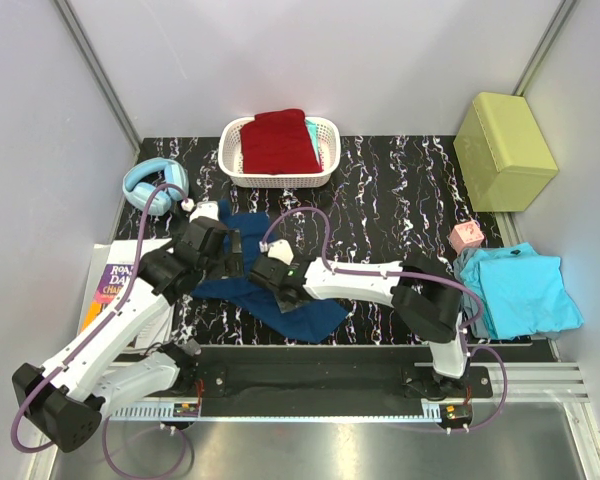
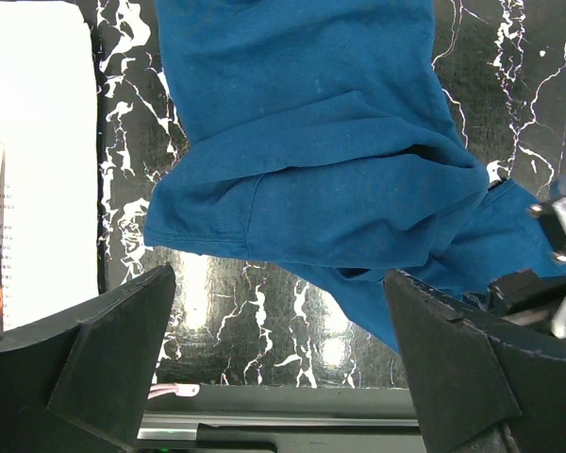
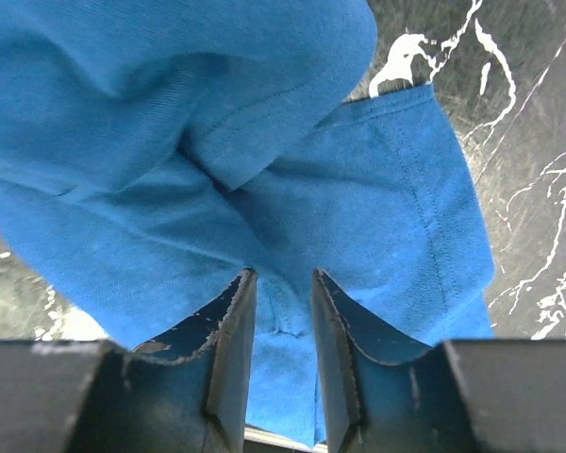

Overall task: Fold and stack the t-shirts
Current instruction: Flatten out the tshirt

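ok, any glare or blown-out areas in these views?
Left wrist: the paper at left is blown out white, and glare sits on the glossy table below the blue t-shirt. Right wrist: sharp, stitching readable, small glare at lower left. Top external: even light, metal strip in front reflects.

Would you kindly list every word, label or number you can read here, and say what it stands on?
"RO" and "DA": starts of two lines of large letters on the book cover; the rest is hidden.
Smaller line below them: too blurred to read.
Print at the edge of the white sheet: too small to read.
No other text.
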Tool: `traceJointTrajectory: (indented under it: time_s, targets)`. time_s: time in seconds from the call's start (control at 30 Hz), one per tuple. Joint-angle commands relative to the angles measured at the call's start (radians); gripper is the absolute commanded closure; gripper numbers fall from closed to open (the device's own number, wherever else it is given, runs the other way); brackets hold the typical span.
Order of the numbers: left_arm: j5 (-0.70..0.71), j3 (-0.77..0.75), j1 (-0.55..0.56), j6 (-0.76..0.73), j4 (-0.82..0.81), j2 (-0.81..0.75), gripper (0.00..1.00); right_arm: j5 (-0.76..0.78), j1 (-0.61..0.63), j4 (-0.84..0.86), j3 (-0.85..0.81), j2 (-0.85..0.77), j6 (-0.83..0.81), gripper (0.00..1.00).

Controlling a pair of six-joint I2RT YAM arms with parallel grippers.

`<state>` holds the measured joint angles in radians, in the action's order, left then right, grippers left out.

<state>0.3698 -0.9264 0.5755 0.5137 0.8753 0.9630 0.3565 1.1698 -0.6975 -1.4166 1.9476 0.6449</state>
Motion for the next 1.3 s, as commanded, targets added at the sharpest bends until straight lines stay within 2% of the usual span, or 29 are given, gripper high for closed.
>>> traceJointTrajectory:
  time_s: [0.0, 0.07, 0.1, 0.2, 0.47, 0.87, 1.13, 1.27]
  targets:
    - [-0.023, 0.001, 0.006, -0.007, -0.016, -0.006, 0.01, 0.035, -0.007, -0.023, -0.024, 0.016, 0.042, 0.62]
    - [-0.025, 0.001, 0.006, -0.009, -0.015, -0.004, 0.01, 0.085, -0.010, -0.040, -0.019, 0.002, 0.073, 0.50]
    - [-0.023, 0.001, 0.006, -0.009, -0.015, -0.004, 0.01, 0.105, -0.013, -0.066, -0.016, -0.025, 0.085, 0.38]
    - [-0.026, 0.001, 0.006, -0.011, -0.016, -0.010, 0.01, 0.134, -0.054, -0.076, 0.031, -0.103, 0.125, 0.31]
    - [-0.031, -0.011, 0.012, -0.011, -0.021, 0.013, 0.01, 0.145, -0.162, -0.076, 0.127, -0.139, 0.101, 0.36]
    - [-0.032, 0.001, 0.015, -0.014, -0.018, 0.011, 0.01, 0.093, -0.173, -0.036, 0.145, -0.090, 0.098, 0.52]
    - [-0.034, -0.008, 0.015, -0.018, -0.019, 0.025, 0.01, 0.030, -0.177, -0.025, 0.127, -0.047, 0.093, 0.51]
    - [-0.035, -0.009, 0.015, -0.021, -0.019, 0.034, 0.01, 0.015, -0.177, -0.025, 0.120, -0.039, 0.094, 0.54]
